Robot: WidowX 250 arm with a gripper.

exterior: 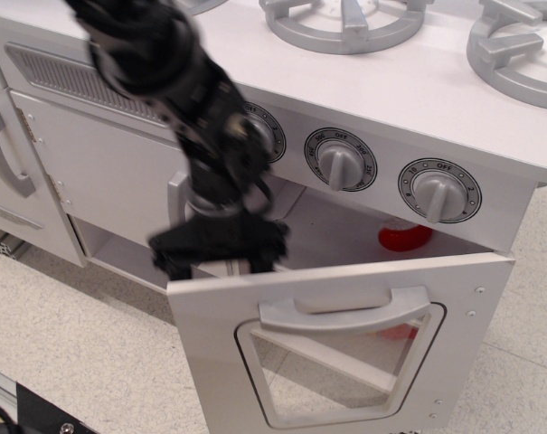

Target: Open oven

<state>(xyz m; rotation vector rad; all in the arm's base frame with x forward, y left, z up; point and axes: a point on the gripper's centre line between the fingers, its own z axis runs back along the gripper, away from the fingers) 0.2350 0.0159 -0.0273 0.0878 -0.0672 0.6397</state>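
Note:
The oven door (210, 362) is white, with a clear window (336, 371) in a grey frame and a wide grey handle (345, 312). It hangs partly open, swung outward from its right-side hinge, with a gap showing the oven's inside. My black gripper (219, 260) is motion-blurred and sits at the left end of the door's top edge. Its two fingers (169, 262) are spread apart, right at or just behind that edge. It holds nothing that I can see.
A red object (404, 237) lies inside the oven. Round knobs (341, 163) sit on the panel above the door. A plain white cupboard door (110, 172) and another with a vertical grey handle (6, 154) are at the left. Grey burners (345, 23) are on top.

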